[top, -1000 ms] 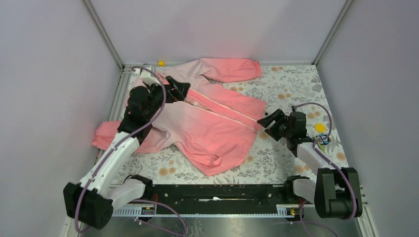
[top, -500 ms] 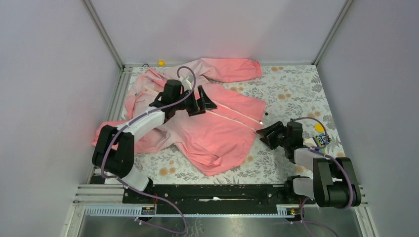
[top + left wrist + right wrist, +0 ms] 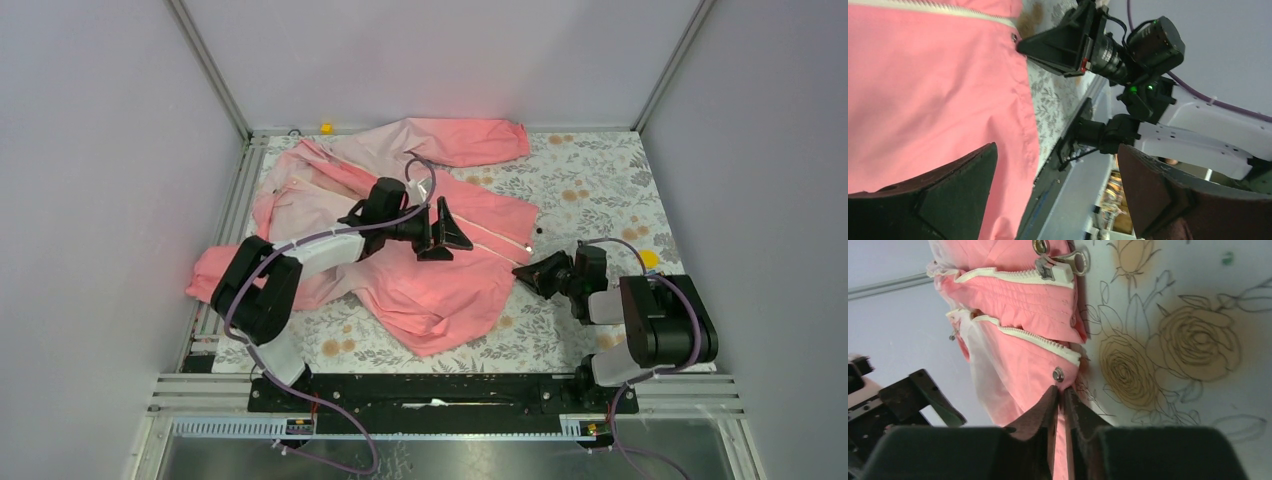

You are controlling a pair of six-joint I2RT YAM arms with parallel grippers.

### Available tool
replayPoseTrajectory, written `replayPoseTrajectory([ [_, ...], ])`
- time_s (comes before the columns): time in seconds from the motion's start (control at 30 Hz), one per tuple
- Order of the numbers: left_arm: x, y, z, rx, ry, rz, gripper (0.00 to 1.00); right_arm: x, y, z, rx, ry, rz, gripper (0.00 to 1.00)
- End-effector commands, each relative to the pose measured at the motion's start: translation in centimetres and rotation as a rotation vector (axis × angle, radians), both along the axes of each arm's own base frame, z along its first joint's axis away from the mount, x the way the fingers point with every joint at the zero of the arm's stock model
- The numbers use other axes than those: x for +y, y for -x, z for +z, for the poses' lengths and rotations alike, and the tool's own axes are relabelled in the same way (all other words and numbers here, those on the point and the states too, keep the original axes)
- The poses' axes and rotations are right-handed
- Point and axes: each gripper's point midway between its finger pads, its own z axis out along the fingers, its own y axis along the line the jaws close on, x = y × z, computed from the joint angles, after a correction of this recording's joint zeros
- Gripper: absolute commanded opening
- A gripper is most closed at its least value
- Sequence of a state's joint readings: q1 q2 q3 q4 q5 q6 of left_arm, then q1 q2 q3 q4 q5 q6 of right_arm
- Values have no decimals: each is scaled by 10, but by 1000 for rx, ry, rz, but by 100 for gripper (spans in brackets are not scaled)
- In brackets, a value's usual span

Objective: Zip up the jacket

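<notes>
**Right fingers pinch jacket hem; left hand open above**

Right gripper (image 3: 1060,390): fingers nearly together, a thin edge of the jacket (image 3: 430,285) hem between them, just beside a metal snap (image 3: 1058,373). The zipper (image 3: 497,237) halves lie apart at this end, and the slider (image 3: 1054,267) sits on the farther half. Left gripper (image 3: 1057,150): spread wide, holding nothing, over the jacket front. The jacket lies flat on the flowered table (image 3: 600,170). Its long axis runs diagonally: collar far-left, hem near-right.
</notes>
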State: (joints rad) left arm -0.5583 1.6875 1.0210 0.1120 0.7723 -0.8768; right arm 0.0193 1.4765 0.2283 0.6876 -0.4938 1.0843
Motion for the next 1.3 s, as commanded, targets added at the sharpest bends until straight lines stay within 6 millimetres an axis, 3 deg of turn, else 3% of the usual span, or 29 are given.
replayPoseTrajectory([
  [0.0,-14,11,8,53,109,-56,94,22,-7,33,-166,-123,130,9],
  [0.07,-15,13,1,95,121,-49,91,29,-5,45,-239,-167,175,0],
  [0.3,-19,20,-3,222,244,-11,83,47,5,82,-461,-281,328,0],
  [0.5,-22,24,1,295,316,38,73,54,12,82,-472,-291,366,0],
  [0.73,-27,45,-18,387,259,227,76,55,18,93,-524,-264,375,0],
  [0.87,-36,47,-19,360,308,331,76,55,21,92,-521,-267,374,0],
  [1.1,-50,30,-28,354,421,449,75,54,26,96,-535,-266,378,0],
  [1.27,-55,18,-34,346,460,496,69,56,32,96,-530,-270,389,0],
])
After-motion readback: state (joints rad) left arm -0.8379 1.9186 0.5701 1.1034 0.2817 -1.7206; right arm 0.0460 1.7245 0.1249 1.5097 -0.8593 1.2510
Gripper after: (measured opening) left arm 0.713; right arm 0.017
